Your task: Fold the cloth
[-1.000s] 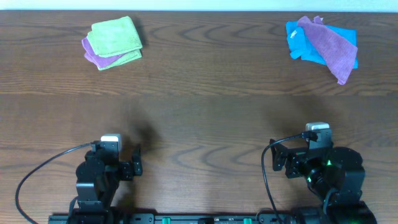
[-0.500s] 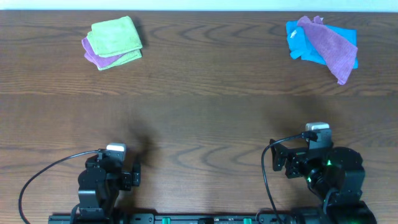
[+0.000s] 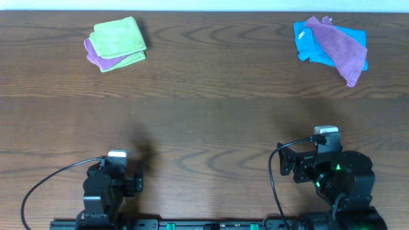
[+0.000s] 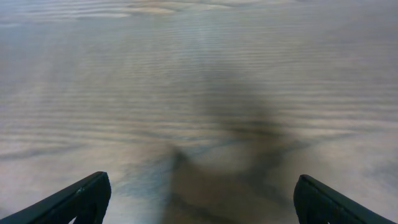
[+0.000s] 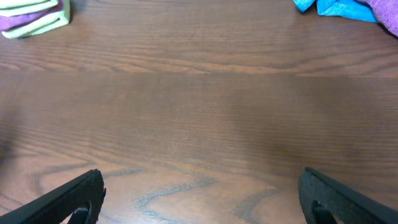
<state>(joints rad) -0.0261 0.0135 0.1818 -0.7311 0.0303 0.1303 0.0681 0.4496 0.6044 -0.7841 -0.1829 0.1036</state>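
Observation:
The lime-green cloth lies folded at the table's far left, stacked on a purple cloth. Its near edge shows in the top left corner of the right wrist view. My left gripper sits low at the front left, far from the cloth. In its own view the left gripper is open over bare wood. My right gripper rests at the front right. The right gripper is also open, with nothing between its fingers.
A bright blue cloth with a purple cloth draped over it lies crumpled at the far right; its edge shows in the right wrist view. The wooden table is bare between the arms and the cloths.
The left arm has drawn back toward the front edge of the table, jaws still open. The right arm and the cloths have not moved.

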